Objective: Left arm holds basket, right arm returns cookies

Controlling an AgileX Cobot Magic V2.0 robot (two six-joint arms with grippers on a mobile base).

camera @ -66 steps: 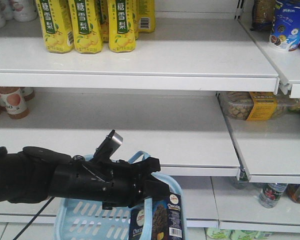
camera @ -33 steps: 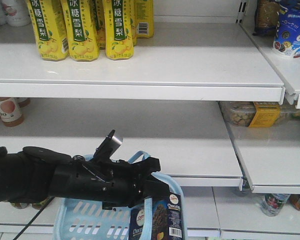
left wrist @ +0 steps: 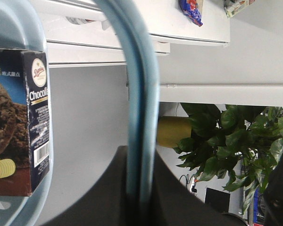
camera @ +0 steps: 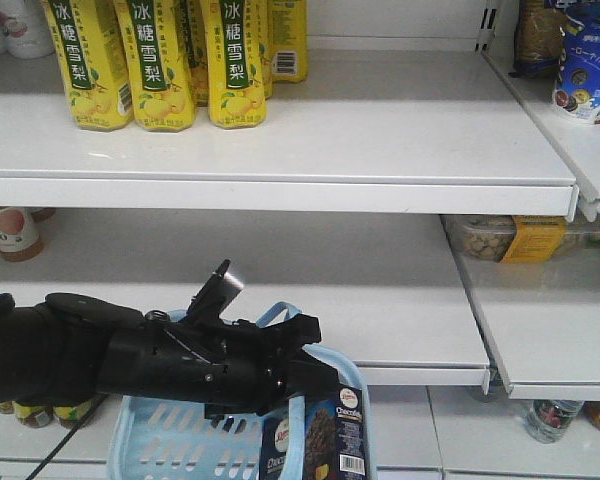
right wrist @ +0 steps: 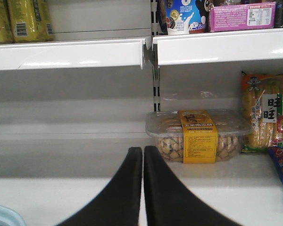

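The light blue basket hangs in front of the shelves at the lower left of the front view. My left gripper is shut on its pale blue handle, which runs up between the jaws. The cookies, a dark navy box with a cookie picture and a barcode, stand upright in the basket's right end. My right gripper is shut with nothing between its black fingers. It points at the middle shelf. The right arm does not show in the front view.
Yellow pear-drink bottles stand on the top shelf. A clear snack tub with a yellow label lies on the middle shelf to the right. Bottles sit at the far left. A green plant stands behind.
The shelves and their goods have slid down in the front view. The left arm, basket and cookies keep the same place in the frame.
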